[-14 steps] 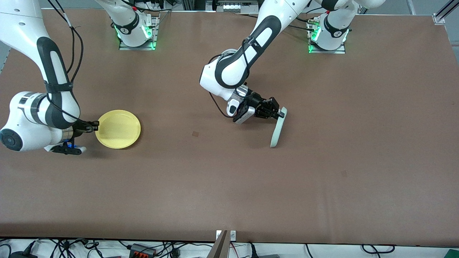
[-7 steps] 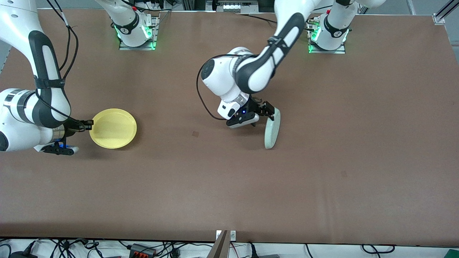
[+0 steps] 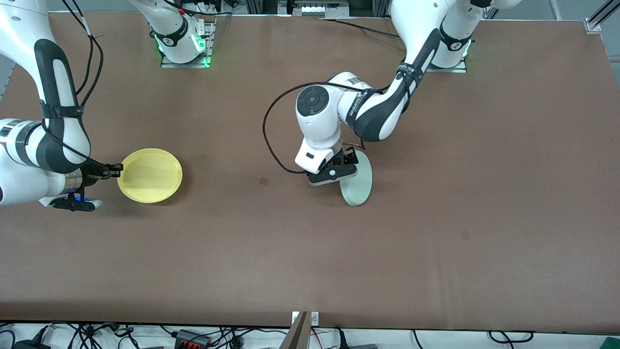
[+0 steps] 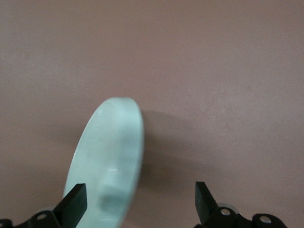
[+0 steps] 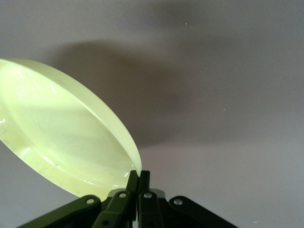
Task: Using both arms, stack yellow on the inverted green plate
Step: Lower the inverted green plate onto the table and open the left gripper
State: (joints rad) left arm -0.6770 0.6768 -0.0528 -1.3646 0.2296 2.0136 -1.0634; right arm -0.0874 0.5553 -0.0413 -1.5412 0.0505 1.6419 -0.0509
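The pale mint-green plate (image 3: 359, 187) stands steeply tilted on its edge at the table's middle. My left gripper (image 3: 345, 163) is just above its upper rim. In the left wrist view the fingers are wide apart, and the green plate (image 4: 111, 156) lies between them, close to one fingertip (image 4: 76, 199). My right gripper (image 3: 116, 169) is shut on the rim of the yellow plate (image 3: 150, 175) at the right arm's end of the table. In the right wrist view the yellow plate (image 5: 61, 137) tilts up from the closed fingers (image 5: 140, 175) and casts a shadow on the table.
The brown table (image 3: 436, 218) is bare around both plates. The arm bases (image 3: 184, 43) stand along the edge farthest from the front camera. A small dark mark (image 3: 264, 181) lies between the plates.
The left wrist has swung round and the green plate has turned from edge-on to a steep lean. The left fingers now stand wide apart. The right gripper has carried the yellow plate slightly toward the right arm's end.
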